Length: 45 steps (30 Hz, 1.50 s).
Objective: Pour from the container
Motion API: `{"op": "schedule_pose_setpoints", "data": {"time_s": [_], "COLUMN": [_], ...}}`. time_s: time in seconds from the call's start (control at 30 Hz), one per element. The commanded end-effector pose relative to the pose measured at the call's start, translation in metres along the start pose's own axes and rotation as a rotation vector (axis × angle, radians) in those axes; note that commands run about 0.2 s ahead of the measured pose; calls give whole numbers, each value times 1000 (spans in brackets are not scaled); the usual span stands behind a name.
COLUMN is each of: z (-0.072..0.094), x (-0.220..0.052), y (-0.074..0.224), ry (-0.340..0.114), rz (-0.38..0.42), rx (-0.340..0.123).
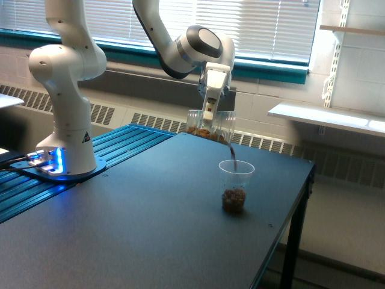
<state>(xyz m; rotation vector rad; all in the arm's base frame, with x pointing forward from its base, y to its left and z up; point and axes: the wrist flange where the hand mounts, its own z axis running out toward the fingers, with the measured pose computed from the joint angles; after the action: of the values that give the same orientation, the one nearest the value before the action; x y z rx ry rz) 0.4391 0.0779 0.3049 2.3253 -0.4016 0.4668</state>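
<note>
1. The container (210, 126), a wide clear cup, hangs in the air above the far part of the surface, tipped toward the exterior view's right, with brown bits gathered along its lower side.
2. The surface (138, 229) is a dark tabletop that fills the near and middle of the scene; a blue ribbed panel (114, 150) lies along its left side.
3. The arm (66, 78), white with a blue-lit base, stands at the left and reaches over to the container.
4. The pincer (209, 115) comes down from above and is closed on the container, gripping it at the wall.
5. A narrower clear cup (234, 186) stands upright on the surface, below and to the right of the container, well apart from the arm's base.
6. A thin brown stream (232, 158) falls from the container's lower lip into the narrower cup, where a small brown heap (234, 198) sits at the bottom.
</note>
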Motion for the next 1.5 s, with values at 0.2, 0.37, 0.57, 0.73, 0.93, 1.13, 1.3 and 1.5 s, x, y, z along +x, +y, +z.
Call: {"op": "schedule_pose_setpoints", "data": {"time_s": [0.2,0.37,0.57,0.73,0.93,1.13,1.3,1.5], "z": [-5,-7,-7,-8,-9,-10,-11,-15], "x": [3,4,5,6,7,9,11,14], "y": [-1,-1,-2,-3,-4,-5,-6,-8], "ry": [7,6,2,-1,2,2,3,4], "rz": [-16,-20,-27,-36,-42,-54,-63,-78], "rx": [-17,-23,-29,-36,-47,-58,-67,-86]}}
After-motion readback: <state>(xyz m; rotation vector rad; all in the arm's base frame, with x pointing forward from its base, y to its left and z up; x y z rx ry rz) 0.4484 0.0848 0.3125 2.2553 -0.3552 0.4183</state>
